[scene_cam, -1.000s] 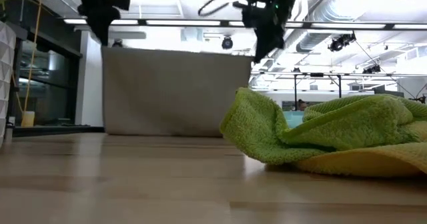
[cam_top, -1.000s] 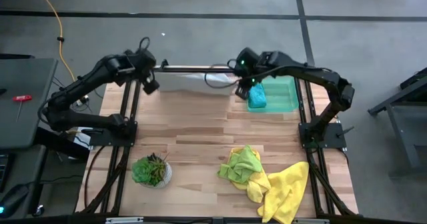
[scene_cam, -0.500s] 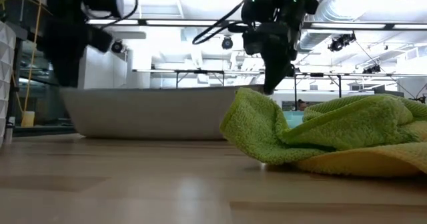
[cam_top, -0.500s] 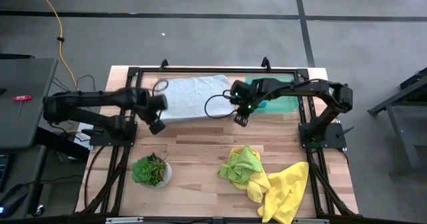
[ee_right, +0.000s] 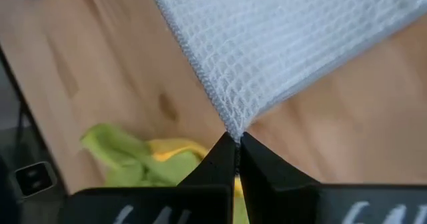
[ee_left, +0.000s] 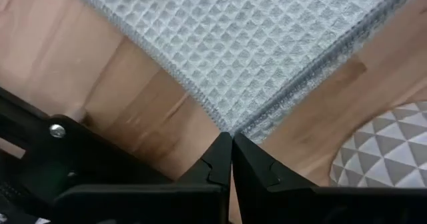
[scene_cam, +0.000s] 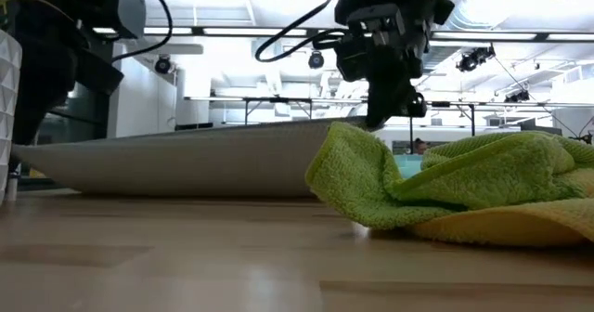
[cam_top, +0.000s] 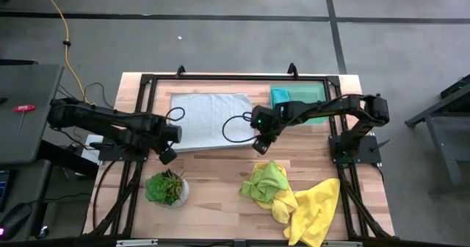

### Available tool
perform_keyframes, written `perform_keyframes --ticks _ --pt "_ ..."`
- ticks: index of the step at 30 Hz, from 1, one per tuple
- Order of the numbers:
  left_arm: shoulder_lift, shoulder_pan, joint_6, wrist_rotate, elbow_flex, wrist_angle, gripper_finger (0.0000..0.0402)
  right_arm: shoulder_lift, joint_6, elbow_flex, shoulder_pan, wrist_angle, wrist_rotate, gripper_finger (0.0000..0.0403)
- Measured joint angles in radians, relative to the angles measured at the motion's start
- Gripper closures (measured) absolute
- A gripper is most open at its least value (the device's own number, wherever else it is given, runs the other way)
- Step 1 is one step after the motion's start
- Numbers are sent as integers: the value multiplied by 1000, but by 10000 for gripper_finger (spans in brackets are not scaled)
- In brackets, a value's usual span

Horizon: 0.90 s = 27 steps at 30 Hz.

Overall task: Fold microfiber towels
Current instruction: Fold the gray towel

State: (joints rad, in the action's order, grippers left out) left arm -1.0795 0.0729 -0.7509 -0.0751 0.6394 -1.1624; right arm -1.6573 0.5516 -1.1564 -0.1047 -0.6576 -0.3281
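Both grippers are pinching corners of the pale grey-white towel [cam_top: 211, 119], which is lying spread across the upper middle of the table [cam_top: 220, 170] in the high view. Left gripper [cam_top: 168, 156], fingers clamped shut, is gripping the towel's lower left corner; right gripper [cam_top: 258, 145], equally closed, is holding the lower right corner. Teal towel [cam_top: 283, 96] is sitting on the green tray [cam_top: 317, 92] at upper right. Lime green towel [cam_top: 266, 181] and yellow towel [cam_top: 312, 210] are lying crumpled at lower right, the potted plant [cam_top: 166, 188] at lower left.
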Motion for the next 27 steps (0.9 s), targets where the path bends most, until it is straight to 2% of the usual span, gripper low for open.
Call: perform_keyframes --ticks 2,5,12,15,22,27 --pt "10 1 2 40 16 -6 401 0 29 0 5 10 -19 403" --pt "25 20 -1 155 50 -41 401 0 73 0 -19 57 -17 403" --pt "71 130 -23 458 104 -110 401 0 104 0 -121 101 131 403" --pt "74 200 -7 499 93 -97 401 0 102 0 -163 143 185 403" --pt "71 325 43 515 18 29 401 0 96 0 -245 218 285 403" --pt "70 357 -21 628 14 107 401 0 95 0 -284 236 340 403"
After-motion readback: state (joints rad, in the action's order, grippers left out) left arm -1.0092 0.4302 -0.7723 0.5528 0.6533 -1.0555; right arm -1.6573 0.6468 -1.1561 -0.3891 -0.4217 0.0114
